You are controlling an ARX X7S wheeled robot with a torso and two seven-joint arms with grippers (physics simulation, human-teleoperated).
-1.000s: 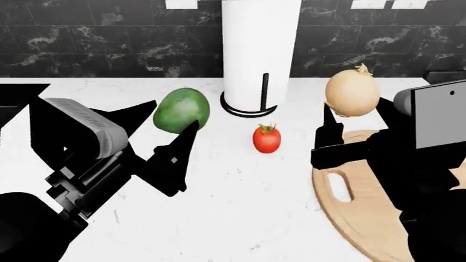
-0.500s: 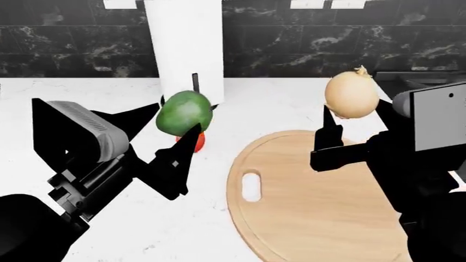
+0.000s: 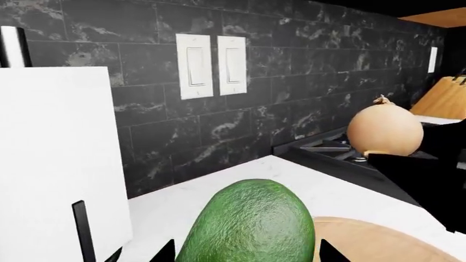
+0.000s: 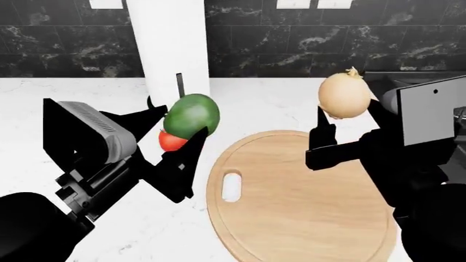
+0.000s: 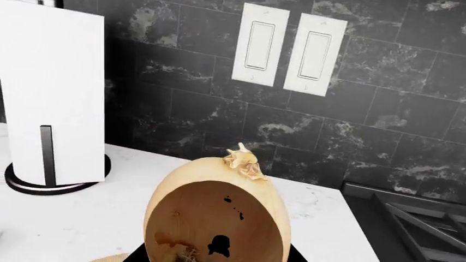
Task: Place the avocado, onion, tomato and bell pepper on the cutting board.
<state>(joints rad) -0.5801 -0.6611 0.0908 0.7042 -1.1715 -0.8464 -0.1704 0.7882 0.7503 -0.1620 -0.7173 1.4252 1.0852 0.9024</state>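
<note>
My left gripper (image 4: pixel 183 121) is shut on the dark green avocado (image 4: pixel 191 114), held above the counter just left of the cutting board (image 4: pixel 298 202). In the left wrist view the avocado (image 3: pixel 251 224) fills the space between the fingertips. The right gripper (image 4: pixel 346 112) is shut on the pale tan onion (image 4: pixel 344 95), held over the board's far right part. In the right wrist view the onion (image 5: pixel 218 213) shows tip up. The red tomato (image 4: pixel 171 142) lies on the counter, partly hidden behind the avocado. The bell pepper is out of view.
A white paper towel roll (image 4: pixel 167 43) on a black stand is at the back, behind the avocado. A black marble wall with light switches (image 5: pixel 287 46) runs along the counter's back. A stove top (image 4: pixel 407 76) lies at the far right, with a knife block (image 3: pixel 444 98) beyond it.
The view has swung right: the board, tomato and paper towel roll have slid left in the picture, with more of the board showing. Both grippers still hold the avocado and onion.
</note>
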